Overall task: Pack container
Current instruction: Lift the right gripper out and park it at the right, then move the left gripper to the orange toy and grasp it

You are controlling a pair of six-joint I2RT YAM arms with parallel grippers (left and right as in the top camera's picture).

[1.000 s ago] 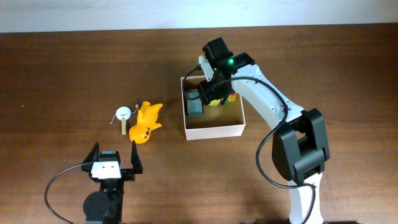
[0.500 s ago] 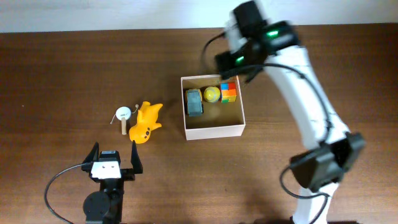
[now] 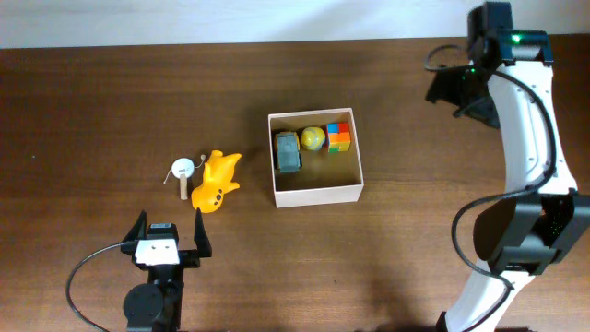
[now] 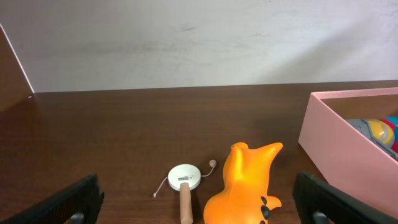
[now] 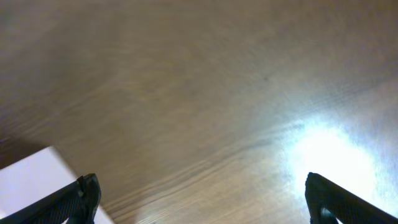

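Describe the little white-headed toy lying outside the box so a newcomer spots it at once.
Start at the white-walled container in the middle of the table and look left, where two toys lie on bare wood. The farther one, beside the orange animal figure, is a white disc on a short wooden handle, much smaller and paler than its neighbour.

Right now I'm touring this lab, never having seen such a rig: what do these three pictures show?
Two robot arms work at a wooden table. One picture looks down from above; the other two come from wrist cameras. The white container holds a toy car, a yellow ball and a coloured cube. An orange toy animal and a white disc on a stick lie outside it. The left end effector and right end effector are open, holding nothing.
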